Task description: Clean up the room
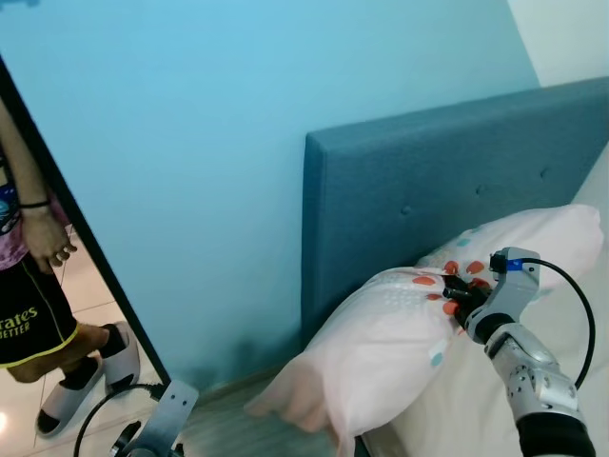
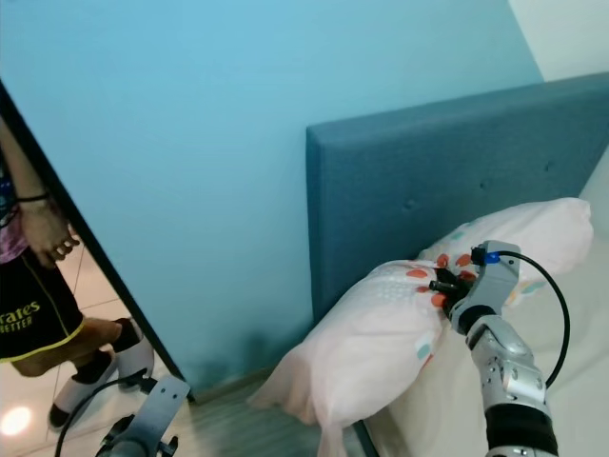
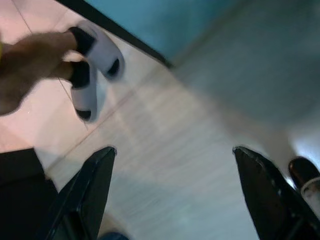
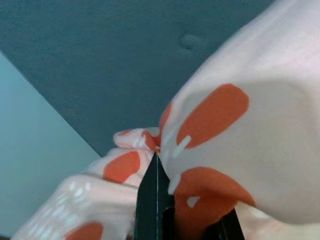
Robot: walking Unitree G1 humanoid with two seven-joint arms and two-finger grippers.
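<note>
The robot's right hand (image 1: 460,289) is closed, pinching a fold of a pale pink pillow (image 1: 381,343) patterned with orange and teal spots. In the right wrist view, the black fingers (image 4: 155,200) are pressed together with the pillow fabric bunched around them. The silver right arm reaches up from the lower right, and a black cable loops from its wrist.

The pillow lies at the near left corner of the bed (image 1: 476,400), one end sagging over the bed's edge toward the floor (image 1: 228,419). Its other end lies just behind, resting against the headboard (image 1: 428,181). The headboard is padded, blue-grey fabric with small button dimples.

The left hand (image 3: 172,192) hangs low at the robot's left side, its two black fingers spread wide apart and holding nothing, above a grey wood-look floor.

Behind the bed stands a bright turquoise wall (image 1: 209,143). At the far left, a dark door frame (image 1: 86,238) edges a doorway, and beyond it is a pale tiled floor. A person (image 1: 33,286) stands there in black shorts, black socks and white slippers, with one hand hanging at the side.
</note>
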